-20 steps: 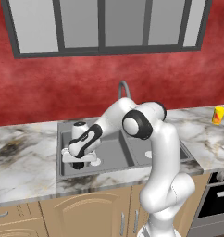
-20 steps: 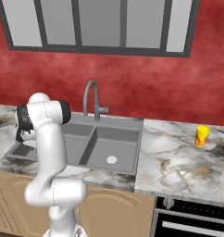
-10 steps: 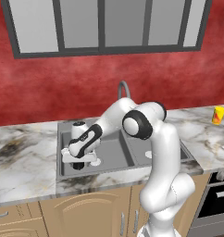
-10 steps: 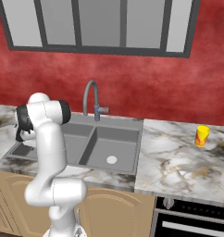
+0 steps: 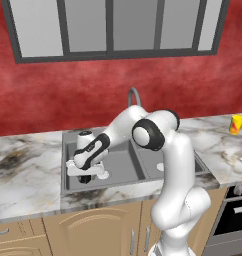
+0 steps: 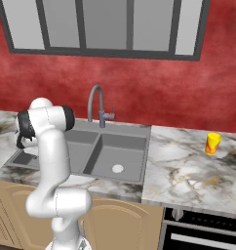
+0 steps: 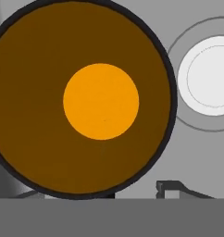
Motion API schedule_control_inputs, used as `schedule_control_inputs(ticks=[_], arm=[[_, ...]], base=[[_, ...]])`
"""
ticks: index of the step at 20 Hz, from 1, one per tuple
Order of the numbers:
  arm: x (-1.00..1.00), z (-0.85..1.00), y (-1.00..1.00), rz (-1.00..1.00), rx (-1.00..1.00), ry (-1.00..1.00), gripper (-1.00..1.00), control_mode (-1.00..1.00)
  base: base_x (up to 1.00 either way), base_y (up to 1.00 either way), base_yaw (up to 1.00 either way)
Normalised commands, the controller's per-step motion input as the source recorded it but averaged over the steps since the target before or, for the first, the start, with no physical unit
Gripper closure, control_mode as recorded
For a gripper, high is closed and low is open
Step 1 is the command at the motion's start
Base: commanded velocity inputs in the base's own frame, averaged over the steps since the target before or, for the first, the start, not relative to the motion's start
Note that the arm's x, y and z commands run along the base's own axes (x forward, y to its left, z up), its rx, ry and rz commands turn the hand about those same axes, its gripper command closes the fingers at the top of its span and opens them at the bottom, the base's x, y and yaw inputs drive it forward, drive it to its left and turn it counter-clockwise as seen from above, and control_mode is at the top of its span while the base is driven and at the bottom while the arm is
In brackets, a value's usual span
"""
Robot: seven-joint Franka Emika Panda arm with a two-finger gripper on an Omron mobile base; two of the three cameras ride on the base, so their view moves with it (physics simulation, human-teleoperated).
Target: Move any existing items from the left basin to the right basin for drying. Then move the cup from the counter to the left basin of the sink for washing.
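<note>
While the gripper (image 5: pixel 86 176), its spread unclear, covers the jar (image 7: pixel 81 99), the drain (image 7: pixel 211 76) lies beside.

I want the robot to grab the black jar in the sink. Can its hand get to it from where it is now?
Probably yes. The end effector is down in the left basin, right over the jar, which looks very close in the hand view beside the white drain. Nothing seems to lie between them.

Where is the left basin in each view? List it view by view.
Left base view: left basin left of centre, mid-height.
Right base view: lower left.
Hand view: grey floor around the jar.
Shared landmark: faucet, behind the sink in both base views.
</note>
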Motion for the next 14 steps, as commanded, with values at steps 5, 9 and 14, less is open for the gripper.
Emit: schedule_control_inputs(ticks=[5,9,14], arm=[[0.0,-0.07,0.16,0.0,0.0,0.04,1.0,-1.0],[0.0,-0.07,0.14,0.0,0.0,0.02,1.0,-1.0],[0.0,-0.01,0.13,0.0,0.0,0.0,1.0,-1.0]], base=[[0.0,0.0,0.0],[0.0,0.0,0.0],[0.0,0.0,0.0]])
